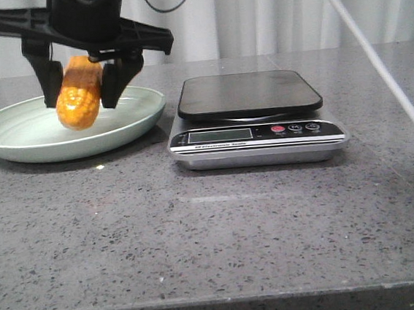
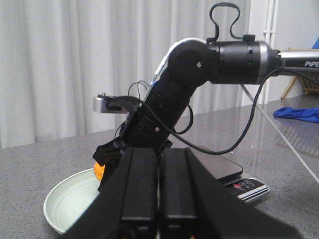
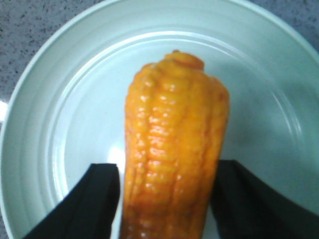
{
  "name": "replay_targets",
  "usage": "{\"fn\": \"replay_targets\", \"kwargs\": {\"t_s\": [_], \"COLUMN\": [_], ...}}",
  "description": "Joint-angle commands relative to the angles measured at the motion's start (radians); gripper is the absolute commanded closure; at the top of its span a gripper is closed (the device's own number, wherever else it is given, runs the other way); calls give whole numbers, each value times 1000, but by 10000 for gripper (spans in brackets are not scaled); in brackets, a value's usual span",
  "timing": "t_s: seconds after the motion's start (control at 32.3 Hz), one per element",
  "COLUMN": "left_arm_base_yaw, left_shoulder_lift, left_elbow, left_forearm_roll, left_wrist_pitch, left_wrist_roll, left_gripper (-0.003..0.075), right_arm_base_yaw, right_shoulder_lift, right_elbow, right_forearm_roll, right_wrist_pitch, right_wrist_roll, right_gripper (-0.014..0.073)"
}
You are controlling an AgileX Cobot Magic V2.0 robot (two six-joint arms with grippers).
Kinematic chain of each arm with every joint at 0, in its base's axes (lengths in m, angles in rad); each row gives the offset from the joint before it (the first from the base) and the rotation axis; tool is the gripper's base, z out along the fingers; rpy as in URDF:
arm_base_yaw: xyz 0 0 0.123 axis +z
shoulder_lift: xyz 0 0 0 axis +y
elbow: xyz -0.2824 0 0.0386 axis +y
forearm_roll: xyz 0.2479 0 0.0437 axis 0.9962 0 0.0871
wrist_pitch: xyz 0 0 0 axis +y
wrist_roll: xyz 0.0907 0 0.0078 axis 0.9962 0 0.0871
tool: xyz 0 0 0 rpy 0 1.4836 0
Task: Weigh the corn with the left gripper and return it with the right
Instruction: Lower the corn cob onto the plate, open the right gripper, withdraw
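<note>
The orange-yellow corn (image 1: 78,94) hangs nearly upright, tilted, over the pale green plate (image 1: 15,148) at the left of the table. The black claw round it is my right gripper (image 1: 81,100), reaching across from the right and shut on the cob. In the right wrist view the corn (image 3: 174,149) fills the space between the two black fingers (image 3: 94,199) of that gripper (image 3: 167,169), with the plate (image 3: 30,99) under it. My left gripper (image 2: 162,152) is out of the front view; its fingers are pressed together with nothing between them, and it looks toward the plate (image 2: 60,199) and the right arm.
A digital kitchen scale (image 1: 249,92) with a bare dark platform stands just right of the plate. A thin white cable (image 1: 382,72) slants down across the right side. A blue cloth (image 2: 299,113) lies far off. White curtains hang behind the table.
</note>
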Motion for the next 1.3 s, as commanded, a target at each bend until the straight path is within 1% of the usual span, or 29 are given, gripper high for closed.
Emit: {"fn": "replay_targets", "kwargs": {"t_s": [0.0,0.06,0.15,0.28,0.34,0.4,0.46,0.62,0.65,0.71,0.77,0.84,0.93,1.05,1.11,1.21,1.27], "left_arm_base_yaw": [-4,-4,-4,-4,-4,-4,-4,-4,-4,-4,-4,-4,-4,-4,-4,-4,-4], "left_shoulder_lift": [2,2,2,2,2,2,2,2,2,2,2,2,2,2,2,2,2], "left_elbow": [-25,-25,-25,-25,-25,-25,-25,-25,-25,-25,-25,-25,-25,-25,-25,-25,-25], "left_forearm_roll": [-2,-2,-2,-2,-2,-2,-2,-2,-2,-2,-2,-2,-2,-2,-2,0,2], "left_wrist_pitch": [-83,-83,-83,-83,-83,-83,-83,-83,-83,-83,-83,-83,-83,-83,-83,-83,-83], "left_wrist_roll": [0,0,0,0,0,0,0,0,0,0,0,0,0,0,0,0,0], "left_gripper": [587,587,587,587,587,587,587,587,587,587,587,587,587,587,587,587,587], "right_arm_base_yaw": [-4,-6,-15,-42,-68,-99,-136,-243,-258,-309,-364,-411,-461,-509,-511,-511,-511], "right_shoulder_lift": [-63,-65,-68,-86,-109,-141,-175,-265,-276,-316,-365,-419,-512,-687,-812,-1006,-1138], "right_elbow": [-47,-51,-80,-144,-162,-166,-166,-166,-166,-165,-152,-123,-31,195,363,623,791], "right_forearm_roll": [-12,-12,-13,-13,-8,3,7,16,16,51,109,147,154,166,175,238,250], "right_wrist_pitch": [-30,-24,10,92,133,168,202,286,295,315,320,315,284,151,32,-133,-241], "right_wrist_roll": [-9,-9,-9,-14,-56,-115,-165,-286,-311,-364,-413,-456,-505,-550,-593,-659,-688], "right_gripper": [-18,1,1,1,6,29,74,239,259,314,346,344,344,344,344,344,345]}}
